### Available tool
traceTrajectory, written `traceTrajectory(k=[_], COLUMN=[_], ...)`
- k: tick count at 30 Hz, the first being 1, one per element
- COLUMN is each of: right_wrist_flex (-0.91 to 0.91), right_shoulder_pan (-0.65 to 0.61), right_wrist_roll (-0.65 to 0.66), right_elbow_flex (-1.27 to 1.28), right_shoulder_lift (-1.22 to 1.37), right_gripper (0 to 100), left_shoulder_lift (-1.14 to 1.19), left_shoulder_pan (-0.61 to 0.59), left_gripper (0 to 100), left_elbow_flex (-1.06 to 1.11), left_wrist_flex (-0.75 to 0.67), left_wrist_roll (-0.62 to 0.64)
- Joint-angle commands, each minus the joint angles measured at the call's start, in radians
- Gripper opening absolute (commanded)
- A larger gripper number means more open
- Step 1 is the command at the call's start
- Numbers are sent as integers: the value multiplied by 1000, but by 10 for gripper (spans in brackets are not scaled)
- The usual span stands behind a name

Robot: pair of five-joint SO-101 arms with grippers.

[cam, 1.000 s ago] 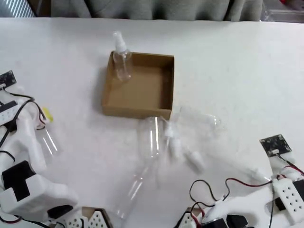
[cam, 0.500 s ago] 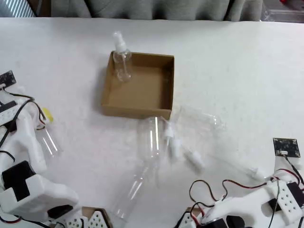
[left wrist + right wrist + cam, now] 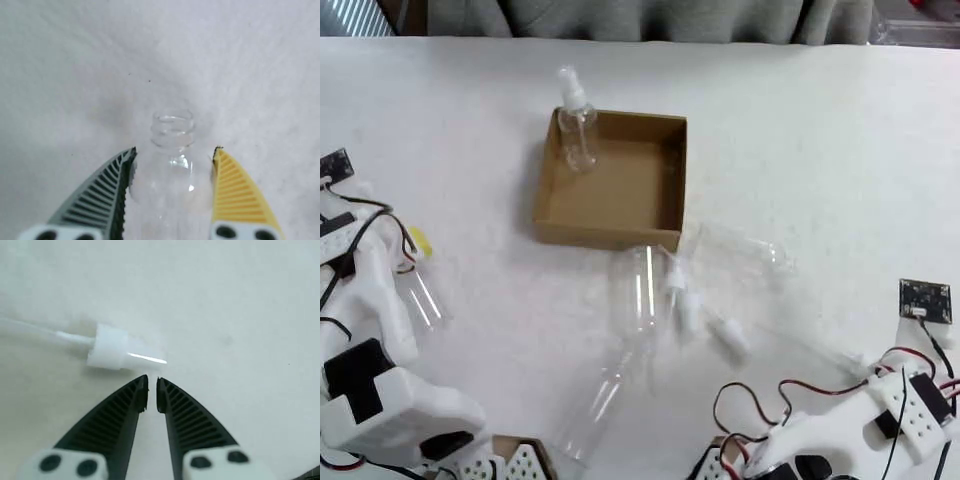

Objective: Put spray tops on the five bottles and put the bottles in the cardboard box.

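A clear open-necked bottle (image 3: 172, 145) sits between the grey and yellow fingers of my left gripper (image 3: 174, 152), which is shut on it; from above this bottle (image 3: 421, 296) is at the table's left edge. My right gripper (image 3: 151, 390) is shut on nothing, its tips just short of a white spray top (image 3: 107, 347) lying on the table, seen from above as the spray top (image 3: 850, 362) with its thin tube. The cardboard box (image 3: 672, 180) holds one upright bottle with a spray top (image 3: 576, 125) in its back left corner.
Three more clear bottles lie in front of the box: one (image 3: 636, 287) near its front wall, one (image 3: 742, 250) to the right, one (image 3: 600, 395) nearer the front edge. Three white spray tops (image 3: 685, 300) (image 3: 728, 336) lie among them. Wires trail at both arms.
The right arm has barely moved. The left arm and its bottle have stayed put.
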Motion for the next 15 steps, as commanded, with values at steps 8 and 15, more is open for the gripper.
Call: traceTrajectory(k=[8,15], right_wrist_flex=[-7,-15], right_shoulder_pan=[-67,-1], right_wrist_roll=[-77,-81], right_elbow_flex=[0,-51], right_shoulder_lift=[7,134], right_gripper=[16,16], left_shoulder_lift=[-4,-4], left_shoulder_pan=[33,33], left_gripper=[28,28], left_elbow_flex=[-3,-3], left_wrist_flex=[-15,-15], left_wrist_roll=[-12,-12])
